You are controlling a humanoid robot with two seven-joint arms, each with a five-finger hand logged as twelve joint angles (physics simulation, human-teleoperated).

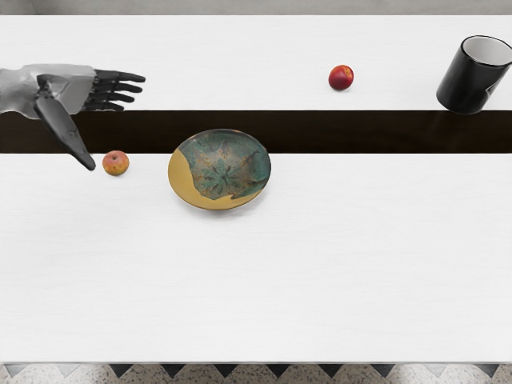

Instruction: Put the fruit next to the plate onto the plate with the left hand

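A small orange-red fruit [116, 162] lies on the near white table, just left of a teal and yellow plate [219, 169]. My left hand [96, 104] comes in from the left edge and hovers above and slightly left of that fruit. Its fingers are spread and point right, and its thumb [68, 132] reaches down toward the fruit without touching it. The hand holds nothing. A second red fruit [341, 77] rests on the far table surface, well away from the plate. The right arm does not show.
A black mug [474, 74] with a white inside stands tilted at the far right. A dark gap [360, 132] runs across between the far and near table surfaces. The plate overhangs that gap slightly.
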